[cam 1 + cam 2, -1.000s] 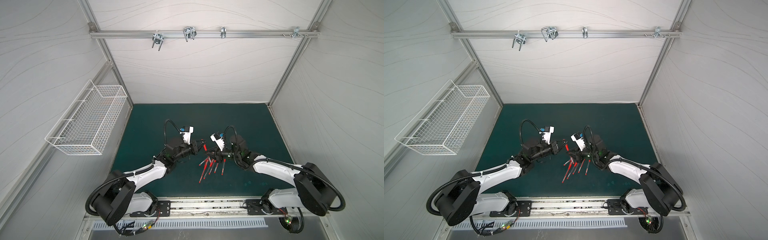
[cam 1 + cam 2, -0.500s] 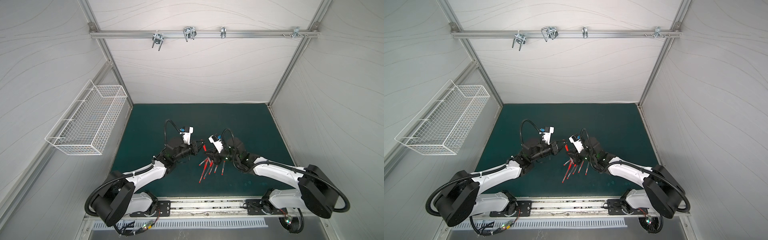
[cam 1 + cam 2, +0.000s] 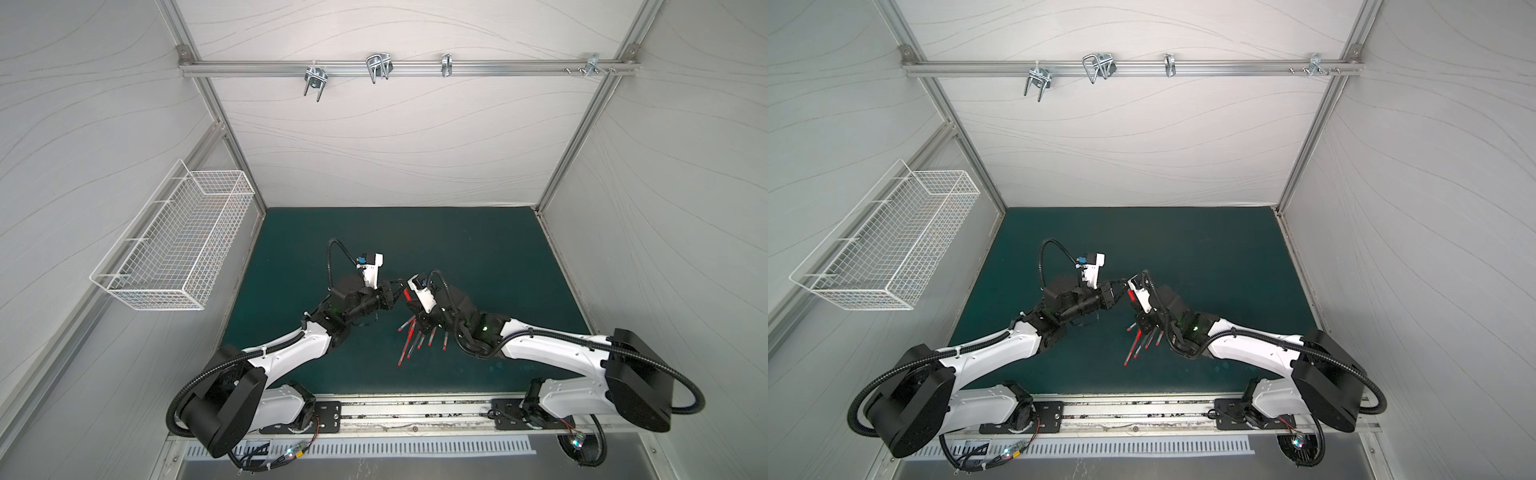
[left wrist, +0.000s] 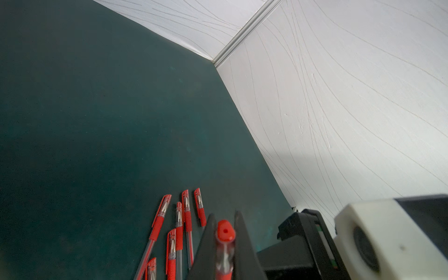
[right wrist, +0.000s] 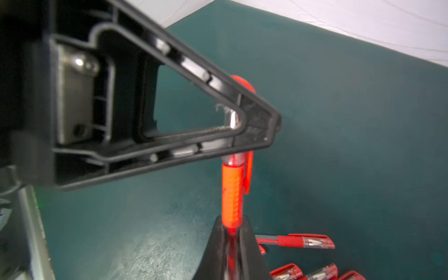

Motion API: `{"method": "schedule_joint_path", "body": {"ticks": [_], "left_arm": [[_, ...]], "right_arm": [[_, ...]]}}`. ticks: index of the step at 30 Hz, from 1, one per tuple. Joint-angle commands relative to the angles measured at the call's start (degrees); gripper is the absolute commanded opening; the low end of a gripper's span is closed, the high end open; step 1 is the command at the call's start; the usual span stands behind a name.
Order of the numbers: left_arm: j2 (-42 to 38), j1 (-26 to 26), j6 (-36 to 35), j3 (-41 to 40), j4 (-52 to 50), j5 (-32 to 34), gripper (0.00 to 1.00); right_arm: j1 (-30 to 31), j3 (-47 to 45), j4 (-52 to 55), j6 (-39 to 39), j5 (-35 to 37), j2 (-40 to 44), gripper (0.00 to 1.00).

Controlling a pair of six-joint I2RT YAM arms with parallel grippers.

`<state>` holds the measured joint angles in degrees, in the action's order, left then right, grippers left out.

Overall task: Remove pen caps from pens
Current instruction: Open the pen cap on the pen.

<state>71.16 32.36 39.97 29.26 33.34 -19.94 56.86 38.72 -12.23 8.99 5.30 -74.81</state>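
Above mid-worktop (image 3: 478, 249), right tool (image 5: 232, 220) grips one pen (image 5: 232, 194) by its barrel. Left tool (image 5: 257, 126) is clamped across its pen cap (image 5: 249, 169). Other capped pens (image 4: 188, 223) lie below, untouched.

White wire basket (image 3: 174, 249) hangs on the wall beside green mat (image 3: 478, 249).

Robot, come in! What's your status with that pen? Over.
Right gripper shut on pen. Left gripper shut on its cap. Cap still on. Spare pens on mat, nothing blocking.
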Motion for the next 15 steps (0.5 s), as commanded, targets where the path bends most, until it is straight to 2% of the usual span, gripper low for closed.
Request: {"method": "schedule_joint_path", "body": {"ticks": [1,10,13,15], "left_arm": [[-1.5,-1.3,0.7,1.6,2.6,2.4,0.00],[-2.0,-1.8,1.1,1.6,3.3,0.6,0.00],[-2.6,-1.9,1.2,1.4,3.3,0.5,0.00],[-3.0,-2.0,1.3,1.3,3.2,0.6,0.00]], "right_arm": [[-5.0,-0.7,-2.5,3.4,-20.3,-0.8,0.00],[-13.4,-1.9,-10.0,9.2,-41.3,-5.0,0.00],[-13.7,-1.5,-10.3,9.3,-42.0,-5.8,0.00],[-12.8,-1.3,-8.4,8.5,-38.6,-5.1,0.00]]}}
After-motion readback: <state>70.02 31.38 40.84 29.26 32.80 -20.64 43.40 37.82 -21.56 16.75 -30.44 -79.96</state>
